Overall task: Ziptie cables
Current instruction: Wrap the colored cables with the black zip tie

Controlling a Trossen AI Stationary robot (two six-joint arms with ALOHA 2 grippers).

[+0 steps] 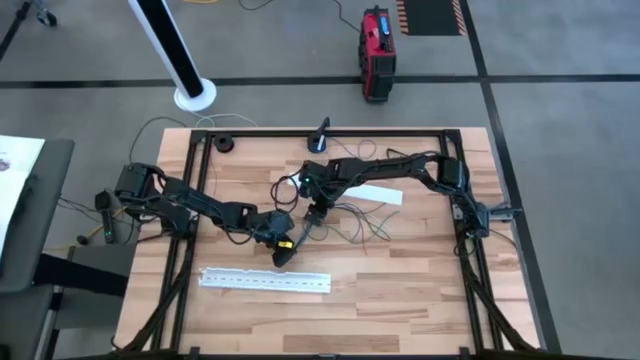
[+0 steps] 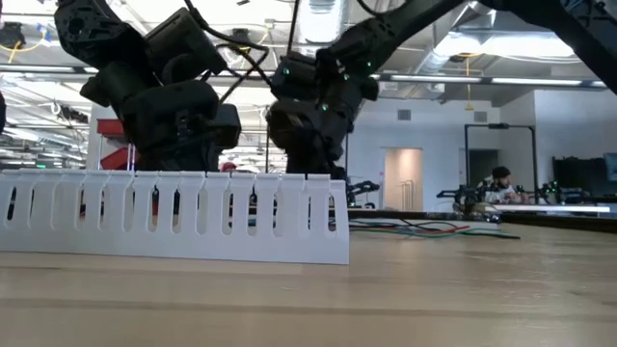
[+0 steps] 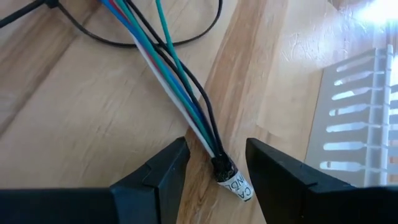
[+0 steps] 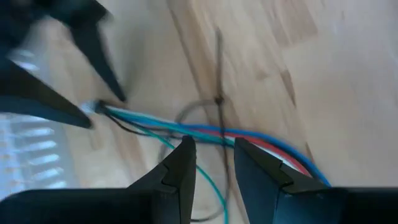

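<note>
Cables, a bunch of thin blue, green, white, red and black wires bound at a labelled end, lay on the wooden table near a white slotted strip. The left gripper stood open astride that bound end. The right gripper, fingers parted, straddled the bunch farther along.

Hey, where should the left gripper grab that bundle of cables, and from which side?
Probably at the bound end of the cables, just above the dark collar and white label, where the strands are gathered tight. The left gripper already hangs open over that spot, one finger on each side, so coming straight down and closing across the bundle looks best.
</note>
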